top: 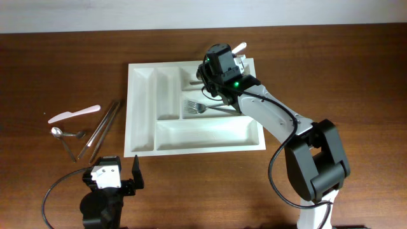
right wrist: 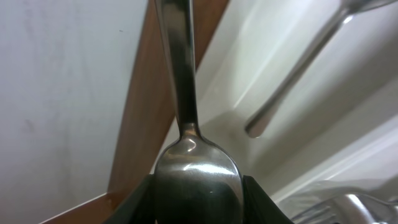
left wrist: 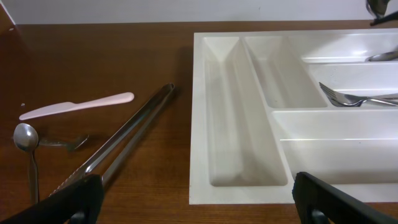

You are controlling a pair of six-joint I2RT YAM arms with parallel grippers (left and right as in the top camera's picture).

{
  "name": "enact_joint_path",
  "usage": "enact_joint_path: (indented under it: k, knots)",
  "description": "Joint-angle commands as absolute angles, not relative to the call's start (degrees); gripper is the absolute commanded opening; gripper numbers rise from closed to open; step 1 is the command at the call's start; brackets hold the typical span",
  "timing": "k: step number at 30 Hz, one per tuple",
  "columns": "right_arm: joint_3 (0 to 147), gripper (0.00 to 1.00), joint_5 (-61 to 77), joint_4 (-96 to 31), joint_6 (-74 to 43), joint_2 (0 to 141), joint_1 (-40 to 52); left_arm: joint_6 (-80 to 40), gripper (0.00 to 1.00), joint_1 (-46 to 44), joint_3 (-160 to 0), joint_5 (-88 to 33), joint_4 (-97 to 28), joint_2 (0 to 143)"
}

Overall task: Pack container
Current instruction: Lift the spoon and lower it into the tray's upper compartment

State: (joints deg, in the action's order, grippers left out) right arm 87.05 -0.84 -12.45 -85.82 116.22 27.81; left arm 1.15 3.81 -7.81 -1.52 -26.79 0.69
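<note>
White plastic makes up the container (top: 141, 108), lying flat in the middle of the table. It looks light, stiff and smooth, so a bump could slide it; its rim looks like the best place to hold. Over its far right corner the right gripper (top: 216, 67) pinches a shiny metal spoon (right wrist: 198, 180) by the bowl. That spoon looks hard and slippery. Near the container's front left corner the left gripper (top: 117, 175) is wide open, holding nothing.

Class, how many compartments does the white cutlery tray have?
5. The tray has two narrow upright ones and three horizontal ones: top, partly under the right gripper; middle, holding forks; bottom, empty.
</note>
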Motion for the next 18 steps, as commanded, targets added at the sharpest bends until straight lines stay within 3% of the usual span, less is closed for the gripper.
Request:
enact_joint_path:
  k: [1,6,18]
  knots:
    - [88.1,0.04,-2.7,-14.3,-87.3,116.6,27.9,2.2,0.99,3.8,-7.7,-1.9,-27.0,0.3]
    - [88.0,0.04,-5.5,-21.1,-95.1,117.3,27.8,2.2,0.99,3.8,-7.7,-1.9,-27.0,0.3]
    - [88.1,0.04,-3.1,-16.7,-98.5,119.4,28.6,2.2,0.99,3.8,-7.7,-1.9,-27.0,0.3]
